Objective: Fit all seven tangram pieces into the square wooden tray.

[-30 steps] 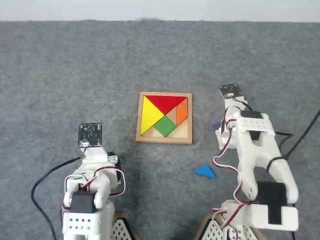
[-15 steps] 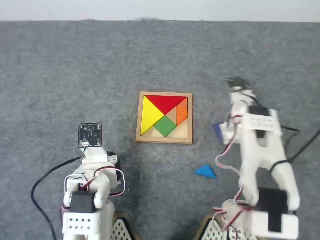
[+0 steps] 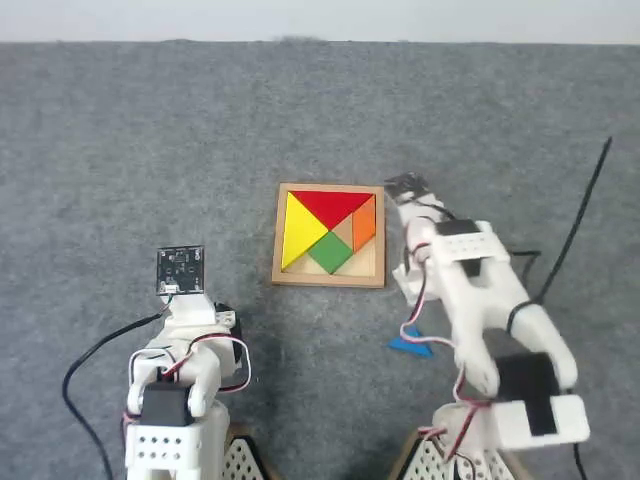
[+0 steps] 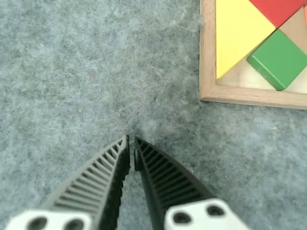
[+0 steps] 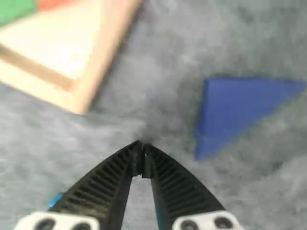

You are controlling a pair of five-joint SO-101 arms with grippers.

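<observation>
In the high view, the square wooden tray [image 3: 330, 188] lies at the centre of the frame on the grey felt-covered worktop [image 3: 150, 130]. Inside it sit a large yellow triangle [image 3: 298, 238], a large red triangle [image 3: 330, 206], a green square [image 3: 330, 252] and an orange parallelogram [image 3: 365, 222], with bare wood along its lower and right sides. A small light-blue triangle [image 3: 403, 345] lies on the felt below the tray's lower right corner, partly covered by the right arm [image 3: 470, 290], which stretches up just right of the tray. The right hand [image 5: 141, 145] is pressed together on nothing, its tips over the felt between a tray corner and a dark blue triangle [image 5: 235, 108]. The left arm [image 3: 180, 370] stands at the lower left. The left hand [image 4: 131, 140] is likewise pressed together and empty, short of the tray corner nearest the yellow piece.
</observation>
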